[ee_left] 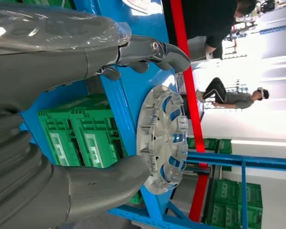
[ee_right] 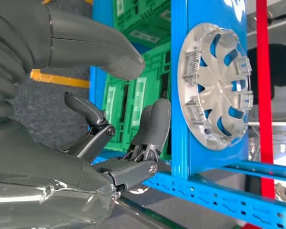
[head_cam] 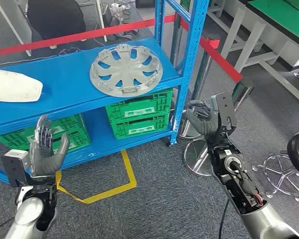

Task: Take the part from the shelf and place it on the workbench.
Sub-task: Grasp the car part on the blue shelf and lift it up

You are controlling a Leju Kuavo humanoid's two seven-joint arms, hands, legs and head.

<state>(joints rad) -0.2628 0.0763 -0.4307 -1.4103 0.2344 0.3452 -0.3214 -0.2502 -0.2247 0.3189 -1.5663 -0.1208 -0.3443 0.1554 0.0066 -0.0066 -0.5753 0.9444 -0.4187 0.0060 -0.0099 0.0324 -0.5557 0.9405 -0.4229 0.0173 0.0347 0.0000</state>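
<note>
Part: silver wheel cover (head_cam: 126, 69) lies flat on the blue shelf (head_cam: 69, 89), near its front edge, within reach.
Left hand (head_cam: 46, 148): empty, fingers spread, below the shelf.
Right hand (head_cam: 205, 119): empty, fingers loosely apart, beside the shelf's post.

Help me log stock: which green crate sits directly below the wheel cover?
The right-hand green crate, under the silver wheel cover; the other crate sits further left.

wheel cover (head_cam: 126, 69) on shelf (head_cam: 65, 87) top right, white part (head_cam: 15, 86) far left, crates (head_cam: 138, 113) on tier below
</note>
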